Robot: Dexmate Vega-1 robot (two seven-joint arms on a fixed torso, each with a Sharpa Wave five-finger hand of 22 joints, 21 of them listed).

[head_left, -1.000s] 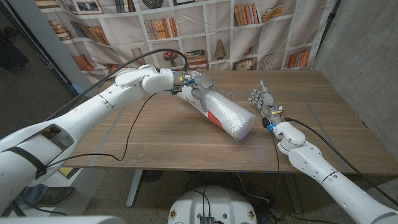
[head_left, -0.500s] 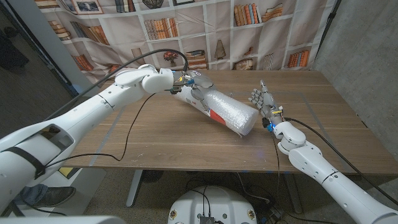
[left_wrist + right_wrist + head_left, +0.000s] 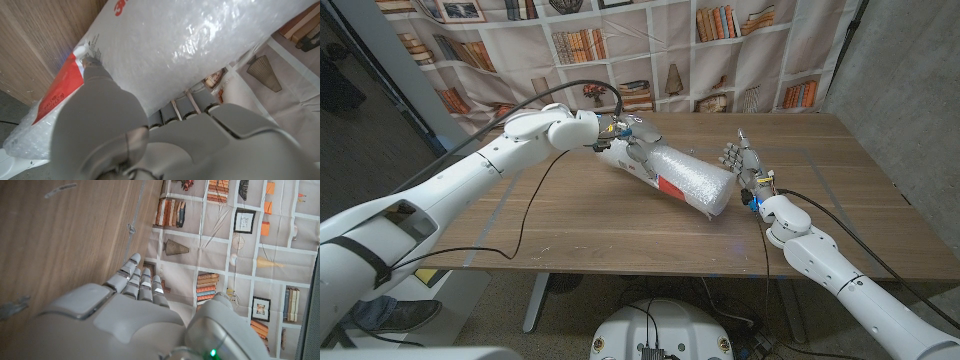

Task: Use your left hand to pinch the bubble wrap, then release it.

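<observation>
The bubble wrap (image 3: 682, 178) is a fat roll with a red and white label, lying slantwise near the middle of the wooden surface (image 3: 570, 225). Its far end sits under the left hand (image 3: 632, 150), and its near end points toward the right hand (image 3: 741, 162). The left hand holds the roll at that far end, its fingers (image 3: 642, 160) closed down over the plastic. From the left wrist view a fingertip (image 3: 92, 64) presses into the wrap (image 3: 200, 40) right at the edge of the red label (image 3: 60, 87). The near end of the roll looks tipped up a little off the wood, though I cannot be sure from here.

The right hand stands just beside the roll's near end, apart from it, fingers straight, pointing up and holding nothing. The right wrist view shows those fingers (image 3: 140, 282) stretched out side by side over bare wood. A black cable (image 3: 535, 195) trails from the left arm across the surface. Behind hangs a bookshelf-print curtain (image 3: 650, 45).
</observation>
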